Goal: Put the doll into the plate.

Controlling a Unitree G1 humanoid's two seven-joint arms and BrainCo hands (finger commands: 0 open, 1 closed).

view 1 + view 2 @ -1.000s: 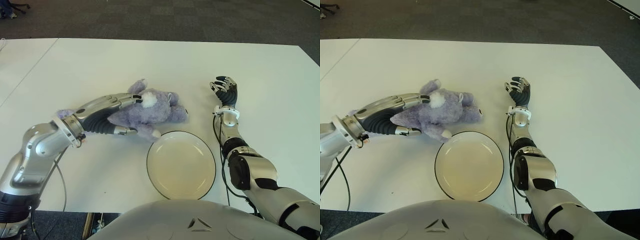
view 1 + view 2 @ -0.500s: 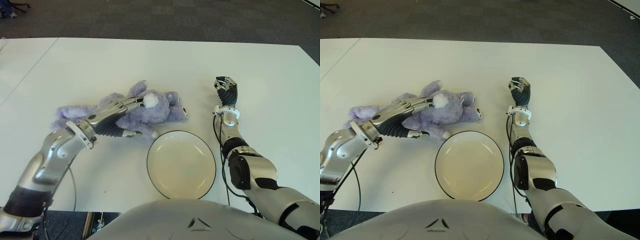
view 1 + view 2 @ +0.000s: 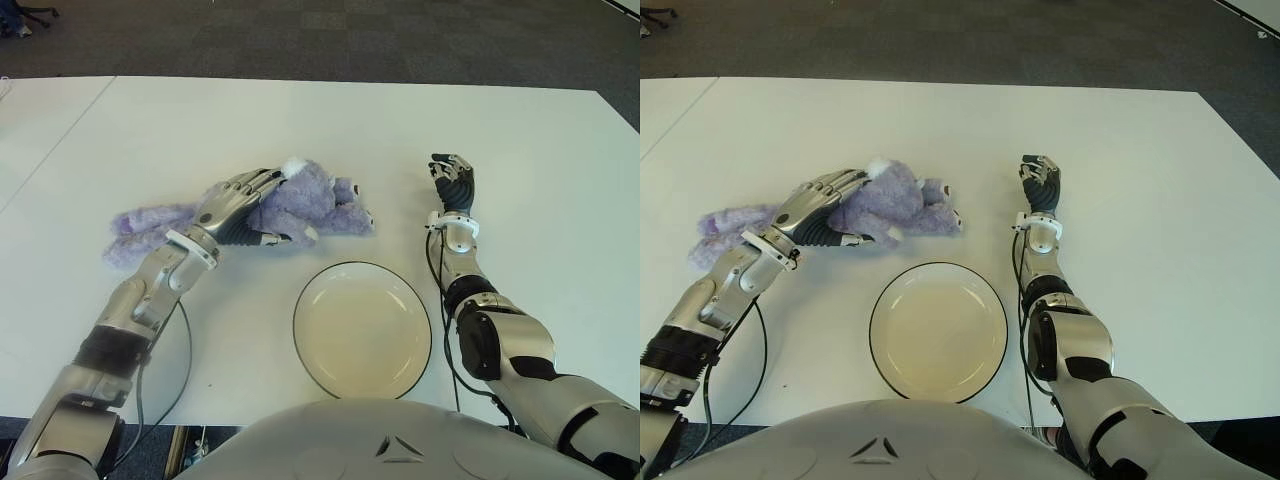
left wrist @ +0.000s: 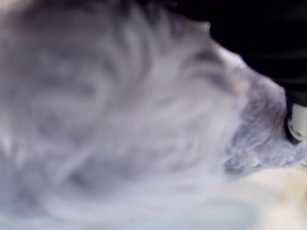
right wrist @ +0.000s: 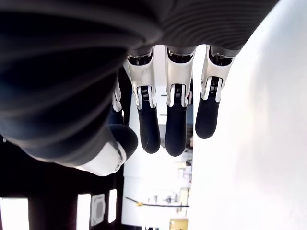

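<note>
Left hand [image 3: 238, 203] open over purple plush doll [image 3: 300, 205] on tabletop [image 3: 150, 130]. Advice: close the grip mid-body, lift clear of the rim, centre over empty plate [image 3: 362, 327]. Right hand [image 3: 453, 180] idle beside plate, holding nothing, fingers loosely curled.

A white table [image 3: 300, 130] stands on dark checkered carpet [image 3: 330, 35].

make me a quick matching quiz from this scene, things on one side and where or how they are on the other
Things:
1. doll
2. plate
3. left hand
4. right hand

States:
a. holding nothing, to the right of the plate and farther back
b. empty, near the table's front edge
c. lying on the table behind the plate
d. open against the purple fur

Pairs: 1-c, 2-b, 3-d, 4-a
</note>
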